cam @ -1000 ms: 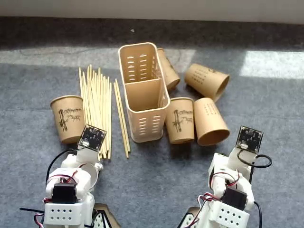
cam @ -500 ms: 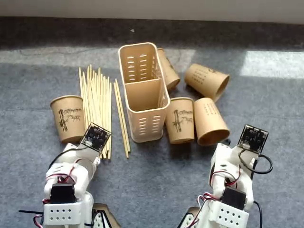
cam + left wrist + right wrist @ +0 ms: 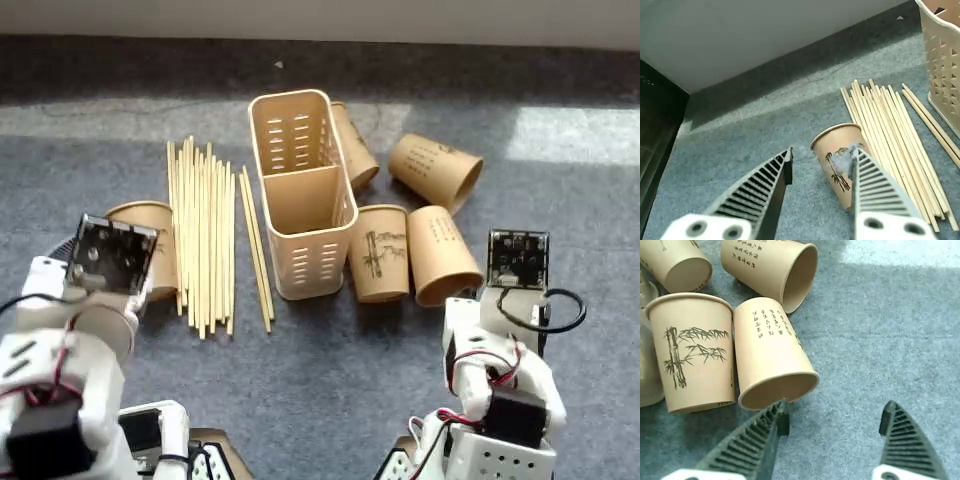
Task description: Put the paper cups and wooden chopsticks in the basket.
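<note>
The tan slotted basket [image 3: 300,190] stands mid-table, with wooden chopsticks [image 3: 205,235] spread beside it. One bamboo-print paper cup [image 3: 840,160] lies on its side by the chopsticks [image 3: 890,125]. My left gripper [image 3: 822,160] hovers open above and just short of it, one finger overlapping the cup's edge. Right of the basket are a bamboo cup [image 3: 692,350] lying with its mouth to the back and a cup lying on its side [image 3: 772,357] with its mouth toward my right gripper [image 3: 835,415], which is open and empty. Two more cups [image 3: 435,170] [image 3: 355,145] lie farther back.
Grey carpet covers the table, with bare room in front of the basket and to the far right [image 3: 580,200]. The left arm's wrist board [image 3: 110,255] hides part of the left cup in the high view. A wall base runs along the back.
The left arm has lifted and swung out to the left, over the left cup. The right arm has risen slightly and straightened. Nothing has been grasped.
</note>
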